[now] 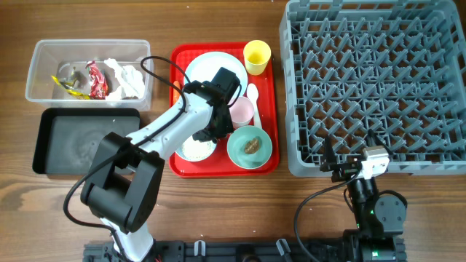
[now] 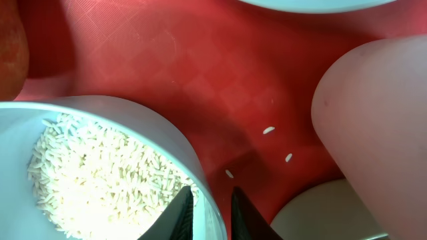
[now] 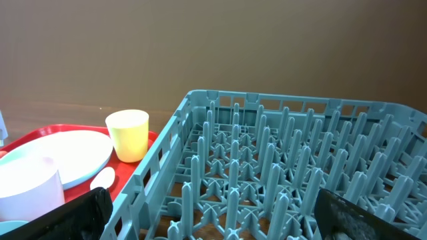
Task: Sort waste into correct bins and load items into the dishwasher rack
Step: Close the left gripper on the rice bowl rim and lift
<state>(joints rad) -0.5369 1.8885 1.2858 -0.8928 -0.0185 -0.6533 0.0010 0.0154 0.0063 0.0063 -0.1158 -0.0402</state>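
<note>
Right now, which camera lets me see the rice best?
The left wrist view: the rice lies in the bowl close up, each grain clear. Overhead, it is only a small white patch by the left arm. The right wrist view does not show it.

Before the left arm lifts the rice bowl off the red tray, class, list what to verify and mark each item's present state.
1. Left gripper astride the rice bowl rim, one finger inside, one outside: ok.
2. Rice contained in the bowl: not ok, a few loose grains lie on the red tray.
3. Room beside the pink cup: cannot tell, it stands close.
4. Black tray unobstructed: ok.
5. Right gripper open, by the dishwasher rack, away from the red tray: ok.
</note>
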